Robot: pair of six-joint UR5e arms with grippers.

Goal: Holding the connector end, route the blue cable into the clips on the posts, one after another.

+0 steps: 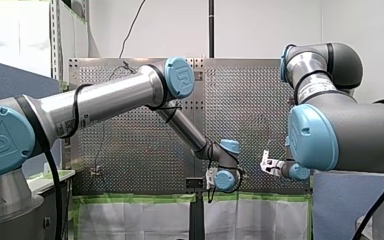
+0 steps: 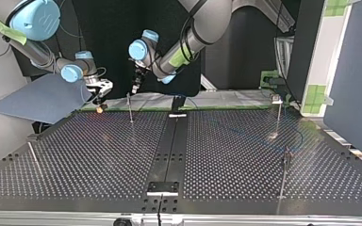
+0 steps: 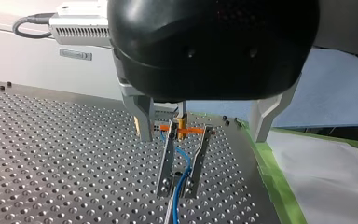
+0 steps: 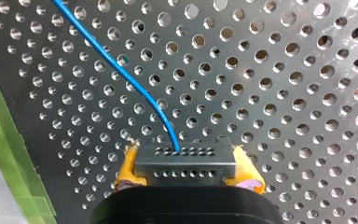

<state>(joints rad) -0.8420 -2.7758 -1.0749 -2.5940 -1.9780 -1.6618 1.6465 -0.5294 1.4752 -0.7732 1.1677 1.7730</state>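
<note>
The blue cable (image 4: pixel 135 79) leaves a grey connector (image 4: pixel 185 158) and runs off across the perforated plate. My right gripper (image 4: pixel 186 173) is shut on that connector with its yellow pads (image 4: pixel 127 170). In the top view my right gripper (image 2: pixel 100 96) hangs at the table's far edge, left of a thin post (image 2: pixel 130 107). My left gripper (image 2: pixel 136 84) hovers just above that post. In the left wrist view its metal fingers (image 3: pixel 165 163) are open, and the blue cable (image 3: pixel 182 170) passes between them below an orange clip (image 3: pixel 182 128). My left gripper (image 3: pixel 178 193) holds nothing.
More thin posts stand at the top view's right (image 2: pixel 278 117), near right (image 2: pixel 284 176) and near left (image 2: pixel 34 159). A black rail (image 2: pixel 169 150) splits the table down the middle. Green tape (image 3: pixel 272 172) lines the far edge, and a blue-grey sheet (image 2: pixel 42 99) lies beyond the far-left corner.
</note>
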